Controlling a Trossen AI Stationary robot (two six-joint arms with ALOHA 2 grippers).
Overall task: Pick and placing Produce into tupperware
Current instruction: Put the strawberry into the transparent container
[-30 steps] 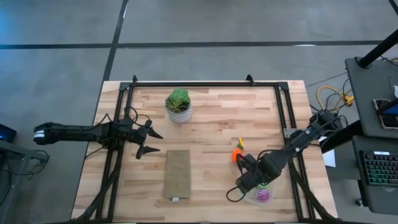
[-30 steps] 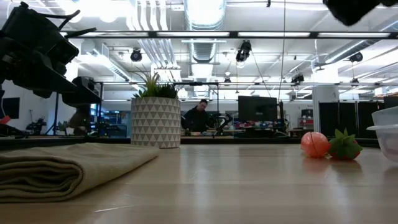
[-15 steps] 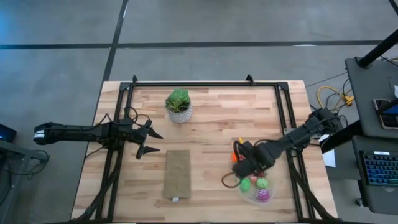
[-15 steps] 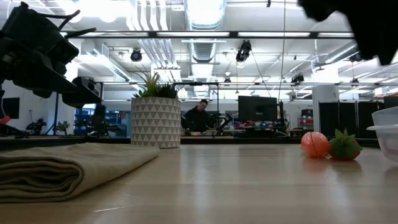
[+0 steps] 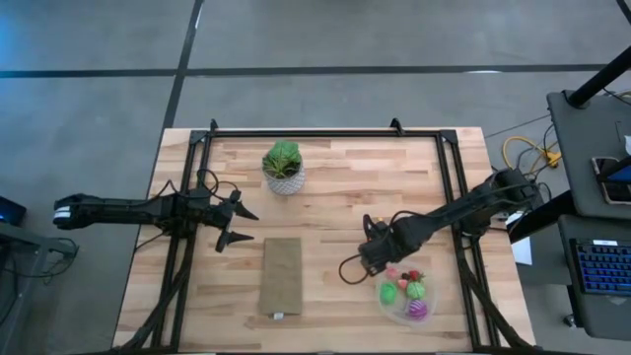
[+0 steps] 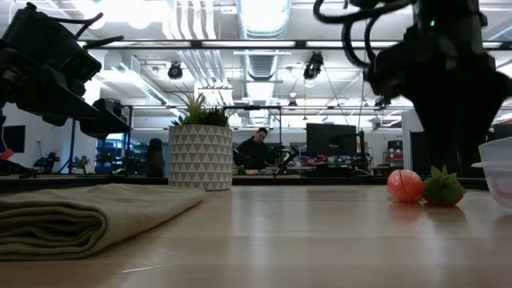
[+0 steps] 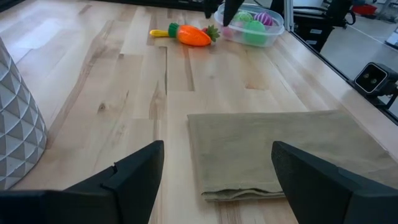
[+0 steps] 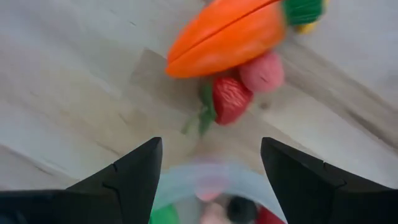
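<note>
From above, my right gripper [image 5: 373, 258] hangs over the table [image 5: 335, 187] just beside the tupperware [image 5: 407, 301], which sits near the table's right front corner with green, red and magenta produce inside. The carrot is hidden under my arm here. Bare wood lies between the cloth [image 5: 281, 274] and my gripper. My left gripper [image 5: 237, 224] waits at the left edge, fingers spread, beside the cloth; the plant [image 5: 284, 168] stands toward the far edge.

Level with the table, the cloth [image 6: 88, 214] fills the left, the plant pot [image 6: 200, 156] stands behind it, and the carrot, end-on, and strawberry [image 6: 444, 187] touch at right, beside the tupperware rim [image 6: 498, 170]. Wide bare wood between.

From my left wrist, the carrot [image 7: 186, 35] lies just beside the tupperware [image 7: 252, 25].

From my right wrist, my fingers are released, empty, over the tupperware rim [image 8: 205, 177]; the carrot [image 8: 227, 34], strawberry [image 8: 231, 99] and ball [image 8: 262, 71] cluster just beyond.
</note>
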